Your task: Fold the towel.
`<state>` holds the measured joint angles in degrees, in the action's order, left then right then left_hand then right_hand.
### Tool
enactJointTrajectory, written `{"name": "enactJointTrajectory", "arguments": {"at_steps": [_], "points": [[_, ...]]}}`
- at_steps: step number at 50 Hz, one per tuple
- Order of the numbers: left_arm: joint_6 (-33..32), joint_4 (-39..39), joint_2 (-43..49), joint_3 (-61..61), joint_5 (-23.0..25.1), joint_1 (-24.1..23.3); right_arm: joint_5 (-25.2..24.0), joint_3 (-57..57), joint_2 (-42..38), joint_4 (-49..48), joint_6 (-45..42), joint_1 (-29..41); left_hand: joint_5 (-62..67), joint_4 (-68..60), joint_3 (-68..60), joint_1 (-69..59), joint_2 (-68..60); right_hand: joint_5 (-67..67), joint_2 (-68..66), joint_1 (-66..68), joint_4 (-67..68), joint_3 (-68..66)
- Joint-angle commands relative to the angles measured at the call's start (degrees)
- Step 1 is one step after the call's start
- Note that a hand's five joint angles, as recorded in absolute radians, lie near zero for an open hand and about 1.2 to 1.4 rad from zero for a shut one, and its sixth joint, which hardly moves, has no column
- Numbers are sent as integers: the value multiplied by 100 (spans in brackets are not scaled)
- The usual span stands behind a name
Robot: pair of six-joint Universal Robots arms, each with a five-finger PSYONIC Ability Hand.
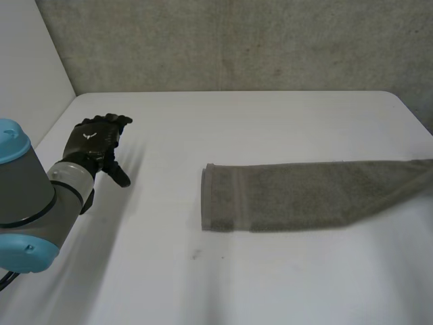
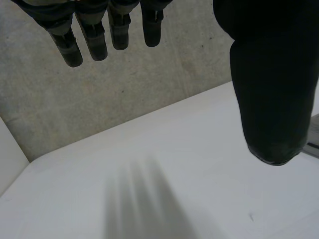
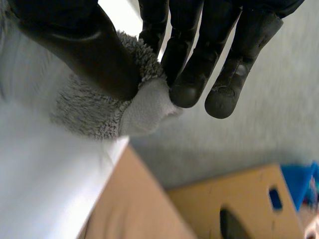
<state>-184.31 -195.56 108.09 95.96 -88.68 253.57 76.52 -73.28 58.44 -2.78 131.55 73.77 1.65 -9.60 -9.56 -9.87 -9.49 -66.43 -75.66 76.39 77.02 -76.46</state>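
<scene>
Head view, left arm point(image 1: 27, 196): nearest the camera, well to the left of the towel point(image 1: 304, 196); judged to be parked clear, so that nothing hinders the fold.
Left hand point(image 1: 95, 145): raised above bare table, well apart from the towel's left end; fingers point(image 2: 94, 45) straight and slightly spread, thumb set apart, holding nothing.
Towel: grey terry, apparently doubled lengthwise into a long narrow strip, lying flat on the table point(image 1: 237, 122) except for its lifted right end. The hemmed short end is squared off toward the left hand, and the other end reaches the table's right edge.
Right hand point(image 3: 199, 50): at that far end of the towel, pinching its hemmed edge between thumb and fingertips; judged a hold for carrying this end over toward the squared end.
Wall point(image 1: 237, 40): grey, behind the towel.
</scene>
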Motion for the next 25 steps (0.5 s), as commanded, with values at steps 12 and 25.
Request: {"name": "enactJointTrajectory", "arguments": {"at_steps": [12, 25], "points": [[0, 0, -77, 37, -1, -27, -50, 297, -156, -487, 512, 4406, -165, -40, -44, -13, -51, -357, -434, 361, 298, -354], [0, 0, -69, 37, -1, -27, 38, 60, -1115, -425, 495, 6018, -165, -40, -44, -13, -51, -357, -434, 361, 298, -354]]}}
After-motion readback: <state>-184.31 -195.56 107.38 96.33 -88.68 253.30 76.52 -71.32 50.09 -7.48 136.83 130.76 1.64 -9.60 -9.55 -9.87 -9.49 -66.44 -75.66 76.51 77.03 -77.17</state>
